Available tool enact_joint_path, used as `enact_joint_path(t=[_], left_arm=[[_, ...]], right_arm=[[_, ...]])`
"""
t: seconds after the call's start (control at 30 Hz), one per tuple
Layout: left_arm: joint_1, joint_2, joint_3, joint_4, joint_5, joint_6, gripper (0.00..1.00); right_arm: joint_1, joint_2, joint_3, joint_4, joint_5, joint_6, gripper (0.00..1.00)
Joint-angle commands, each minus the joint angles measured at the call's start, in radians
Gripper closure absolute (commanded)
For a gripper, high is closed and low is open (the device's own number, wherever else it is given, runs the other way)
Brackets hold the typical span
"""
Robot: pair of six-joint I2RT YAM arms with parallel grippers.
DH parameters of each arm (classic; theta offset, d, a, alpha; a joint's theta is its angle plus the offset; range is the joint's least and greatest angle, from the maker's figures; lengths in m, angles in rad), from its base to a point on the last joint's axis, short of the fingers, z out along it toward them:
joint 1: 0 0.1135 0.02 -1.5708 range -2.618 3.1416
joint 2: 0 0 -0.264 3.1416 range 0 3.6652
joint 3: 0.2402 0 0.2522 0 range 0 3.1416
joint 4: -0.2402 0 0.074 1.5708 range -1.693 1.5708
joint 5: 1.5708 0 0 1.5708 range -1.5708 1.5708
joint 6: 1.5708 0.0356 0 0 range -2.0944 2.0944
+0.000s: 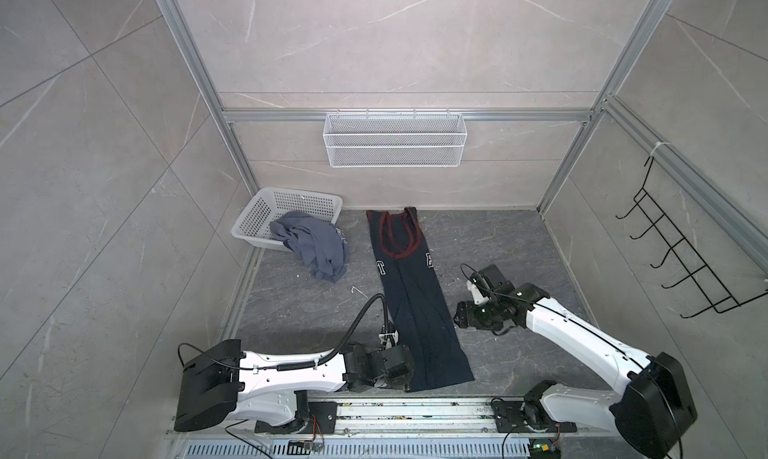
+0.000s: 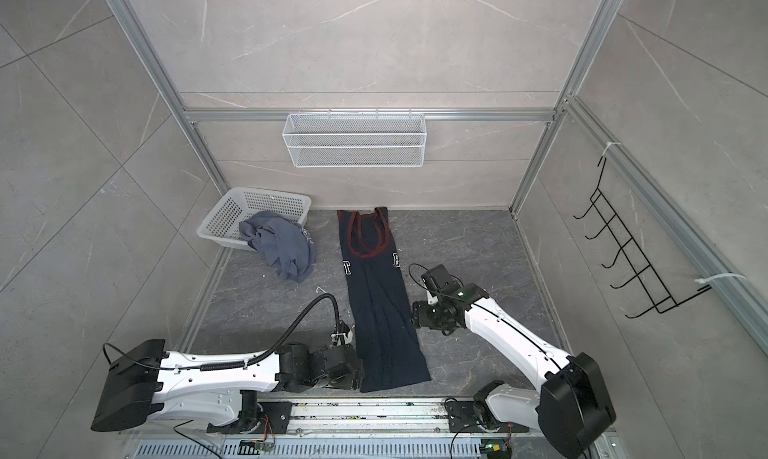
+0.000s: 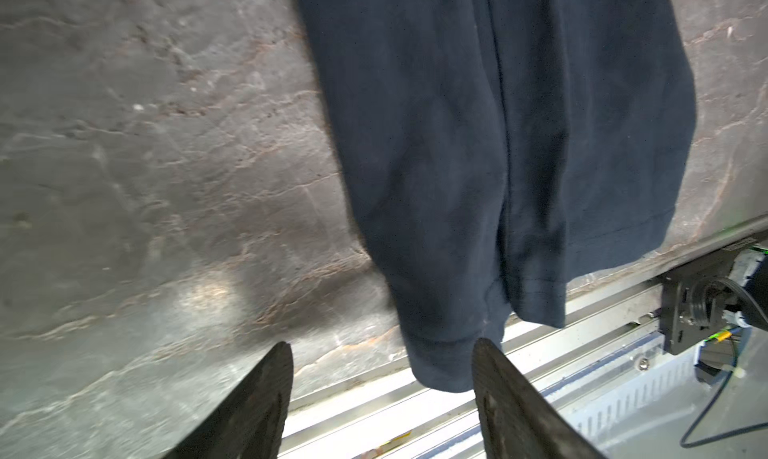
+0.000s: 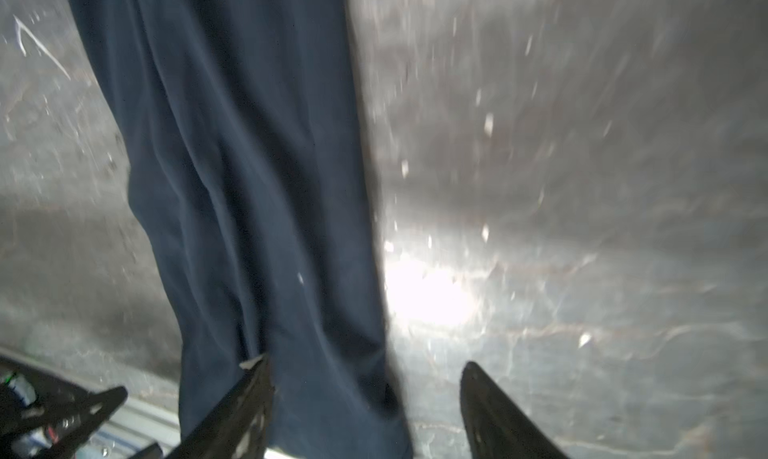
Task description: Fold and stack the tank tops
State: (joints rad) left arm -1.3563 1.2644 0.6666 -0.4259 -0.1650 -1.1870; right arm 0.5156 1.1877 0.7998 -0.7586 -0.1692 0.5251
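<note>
Navy top (image 1: 415, 307) stretches lengthwise between our arms, near hem corner just ahead of our left jaws, these and our right jaws standing apart, empty.

Navy tank top (image 1: 419, 311), dark-red trim, white lettering; slate-grey tank top (image 1: 316, 245), print apparently white.

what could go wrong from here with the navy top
1. The navy top's hem corner stops just short of the rail. The open left end effector might pinch only one layer there and undo the lengthwise fold.
2. The open right end effector straddles the strip's edge, so a grab could drag it askew.
3. The grey top lies crumpled half out of the basket and may snag when pulled.
</note>
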Motion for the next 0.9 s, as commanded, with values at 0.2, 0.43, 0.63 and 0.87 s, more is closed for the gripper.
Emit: enact_joint_path(t=[0.2,0.43,0.63,0.87], left_arm=[[-0.008,0.09,0.001,0.115,0.06,-0.033,0.36],[-0.011,0.141,0.009,0.125,0.126,-0.036,0.48],[-0.02,0.191,0.035,0.139,0.146,-0.025,0.55],[-0.021,0.205,0.039,0.147,0.152,-0.019,0.66]], right_arm=[[-0.001,-0.234,-0.233,-0.049,-0.188,0.111,0.31],[0.016,-0.287,-0.345,-0.057,-0.231,0.184,0.38],[0.039,-0.291,-0.392,0.006,-0.257,0.221,0.44],[0.079,-0.223,-0.412,0.107,-0.244,0.261,0.55]])
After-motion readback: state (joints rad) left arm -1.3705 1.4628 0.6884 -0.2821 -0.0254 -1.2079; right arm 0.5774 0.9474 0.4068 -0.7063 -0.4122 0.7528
